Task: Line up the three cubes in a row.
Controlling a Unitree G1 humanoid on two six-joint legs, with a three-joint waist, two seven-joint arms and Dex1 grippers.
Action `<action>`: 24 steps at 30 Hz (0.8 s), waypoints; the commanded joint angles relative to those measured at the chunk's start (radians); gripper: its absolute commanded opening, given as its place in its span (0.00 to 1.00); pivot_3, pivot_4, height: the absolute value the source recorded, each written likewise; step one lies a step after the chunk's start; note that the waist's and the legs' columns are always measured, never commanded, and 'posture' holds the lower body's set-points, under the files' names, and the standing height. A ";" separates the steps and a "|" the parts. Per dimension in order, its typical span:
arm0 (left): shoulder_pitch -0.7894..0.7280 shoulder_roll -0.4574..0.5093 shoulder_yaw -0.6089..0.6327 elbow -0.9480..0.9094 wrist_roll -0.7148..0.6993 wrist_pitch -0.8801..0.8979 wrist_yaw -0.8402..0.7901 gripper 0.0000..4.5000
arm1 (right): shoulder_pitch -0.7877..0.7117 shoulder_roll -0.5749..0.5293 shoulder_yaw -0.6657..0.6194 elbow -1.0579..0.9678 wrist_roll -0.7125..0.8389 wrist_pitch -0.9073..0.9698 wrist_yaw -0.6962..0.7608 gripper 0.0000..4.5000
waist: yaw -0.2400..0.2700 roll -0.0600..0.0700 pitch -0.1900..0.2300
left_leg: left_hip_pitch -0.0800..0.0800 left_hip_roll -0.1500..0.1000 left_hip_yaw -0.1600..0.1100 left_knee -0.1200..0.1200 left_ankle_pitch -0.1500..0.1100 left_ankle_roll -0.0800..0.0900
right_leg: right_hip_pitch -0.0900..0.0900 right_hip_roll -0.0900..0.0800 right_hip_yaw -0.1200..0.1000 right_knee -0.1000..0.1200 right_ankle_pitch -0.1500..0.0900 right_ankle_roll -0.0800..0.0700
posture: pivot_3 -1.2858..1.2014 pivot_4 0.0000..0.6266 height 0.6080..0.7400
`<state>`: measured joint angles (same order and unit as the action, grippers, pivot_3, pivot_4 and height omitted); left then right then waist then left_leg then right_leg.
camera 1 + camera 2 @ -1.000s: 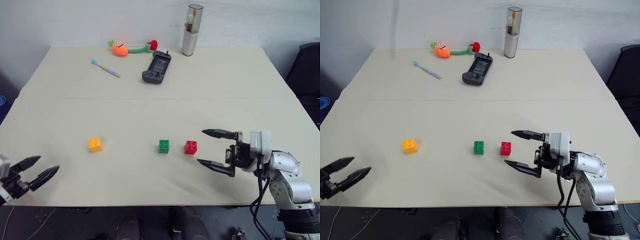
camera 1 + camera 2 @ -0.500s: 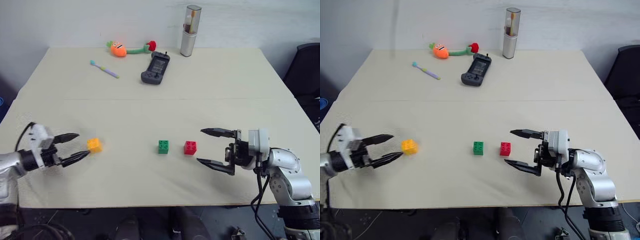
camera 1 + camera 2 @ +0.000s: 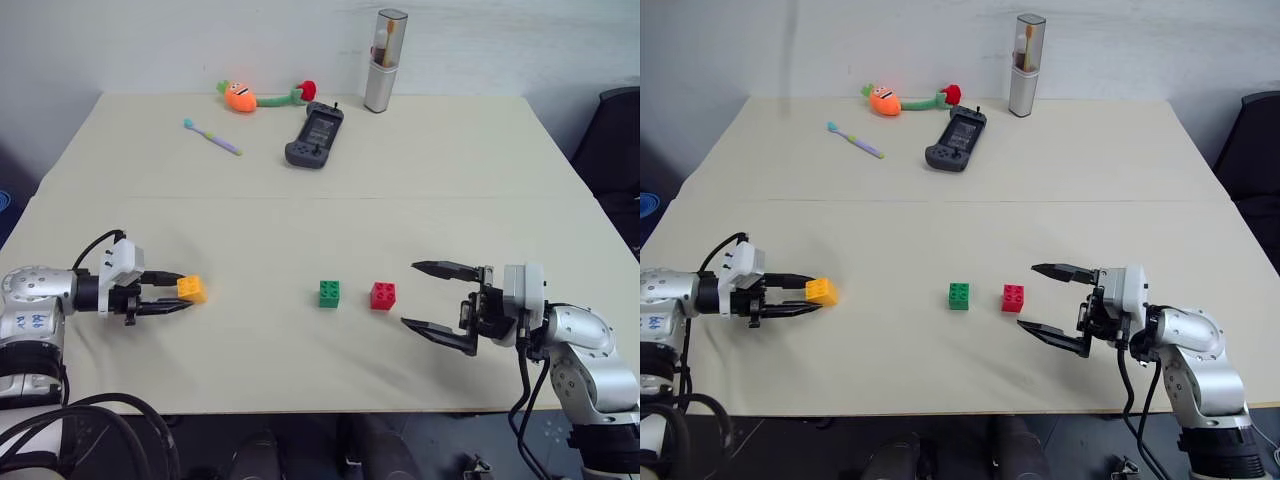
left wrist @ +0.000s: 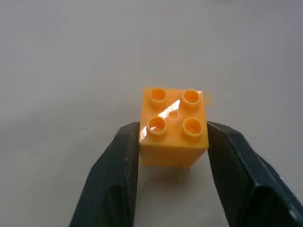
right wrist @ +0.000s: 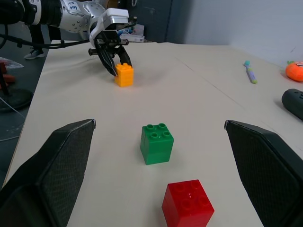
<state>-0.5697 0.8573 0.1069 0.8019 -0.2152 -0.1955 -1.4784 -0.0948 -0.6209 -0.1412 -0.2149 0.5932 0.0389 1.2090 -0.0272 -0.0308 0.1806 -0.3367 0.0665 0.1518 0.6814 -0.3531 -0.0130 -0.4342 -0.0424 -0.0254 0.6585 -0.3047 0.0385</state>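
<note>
In the left eye view, the left end effector (image 3: pixel 184 293) reaches in from the left side of the table (image 3: pixel 420 180), and its 2 black fingers are clamped on the yellow cube (image 3: pixel 192 289), which sits on the table surface. The green cube (image 3: pixel 329 293) and the red cube (image 3: pixel 382 295) stand just beside each other near the middle of the front part of the table, well apart from the yellow one. The right end effector (image 3: pixel 430 296) hangs just to the right of the red cube, with its fingers spread wide apart and nothing between them. At the far side of the table there are a plush carrot (image 3: pixel 240 96), a toothbrush (image 3: pixel 211 137), a dark handheld controller (image 3: pixel 314 136) and a silver case (image 3: pixel 384 60) that stands upright.

In the left wrist view, the 2 dark fingers (image 4: pixel 118 175) press on 2 opposite sides of the yellow cube, whose 4 studs face up.

In the right wrist view, the 2 wide open fingers (image 5: pixel 52 170) frame the red cube in front, the green cube behind it, and farther away the yellow cube, gripped by the left end effector. The 3 cubes lie roughly along 1 line, but the yellow one has a big gap from the other 2.
</note>
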 commanded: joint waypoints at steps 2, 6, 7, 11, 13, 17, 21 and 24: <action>-0.032 -0.022 -0.026 -0.070 -0.022 0.001 -0.067 0.33 | 0.026 -0.028 -0.038 -0.055 0.021 0.006 -0.007 1.00 | 0.000 0.000 0.000 | 0.000 0.000 0.000 0.000 0.000 0.000 | 0.000 0.000 0.000 0.000 0.000 0.000 | 0.52 0.24 1.00; -0.094 -0.083 -0.121 -0.162 -0.007 0.006 -0.120 0.33 | 0.036 -0.047 -0.043 -0.065 0.032 0.027 -0.003 1.00 | 0.001 0.000 0.000 | 0.000 0.000 0.000 0.000 0.000 0.000 | 0.000 0.000 0.000 0.000 0.000 0.000 | 0.52 0.24 1.00; -0.110 -0.099 -0.144 -0.169 0.002 0.003 -0.118 0.33 | 0.037 -0.049 -0.042 -0.067 0.033 0.029 -0.004 1.00 | 0.003 0.000 0.000 | 0.000 0.000 0.000 0.001 0.000 0.000 | 0.000 0.000 0.000 0.000 0.000 0.001 | 0.52 0.24 1.00; -0.141 -0.169 -0.217 -0.212 0.021 0.021 -0.068 0.33 | 0.049 -0.048 -0.046 -0.085 0.033 0.037 -0.019 1.00 | 0.003 0.000 0.000 | 0.000 -0.001 -0.001 0.001 0.000 0.000 | 0.002 0.000 0.001 -0.001 0.001 0.001 | 0.52 0.24 1.00; -0.131 -0.200 -0.239 -0.244 0.020 0.036 -0.053 0.33 | 0.064 -0.044 -0.050 -0.097 0.031 0.036 -0.031 1.00 | -0.002 0.000 0.000 | 0.000 -0.001 0.000 0.001 0.000 0.000 | 0.001 0.001 0.001 -0.001 0.001 0.001 | 0.52 0.24 1.00; -0.128 -0.216 -0.264 -0.244 0.040 0.025 -0.030 0.33 | 0.088 -0.037 -0.047 -0.123 0.031 0.036 -0.055 1.00 | -0.005 0.000 0.000 | 0.000 0.000 0.001 0.001 0.001 -0.001 | 0.001 0.002 0.003 0.000 0.001 0.001 | 0.52 0.24 1.00; -0.127 -0.211 -0.281 -0.246 0.058 0.032 -0.031 0.33 | 0.107 -0.036 -0.046 -0.137 0.032 0.034 -0.069 1.00 | 0.000 0.000 0.000 | 0.001 0.000 0.000 0.001 0.001 -0.001 | 0.001 0.003 0.003 0.000 0.001 0.001 | 0.52 0.24 1.00; -0.132 -0.215 -0.286 -0.209 0.097 0.015 0.019 0.33 | 0.112 -0.031 -0.045 -0.137 0.028 0.028 -0.081 1.00 | 0.001 0.000 0.000 | 0.001 0.000 0.000 0.001 0.001 0.000 | 0.002 0.002 0.003 -0.001 0.001 0.001 | 0.52 0.24 1.00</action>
<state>-0.6971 0.6340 -0.1722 0.5837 -0.1554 -0.1679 -1.4861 0.0140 -0.6553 -0.1636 -0.3160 0.6063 0.0781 1.1358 -0.0263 -0.0310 0.1806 -0.3357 0.0663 0.1516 0.6823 -0.3523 -0.0133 -0.4322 -0.0407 -0.0227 0.6578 -0.3040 0.0398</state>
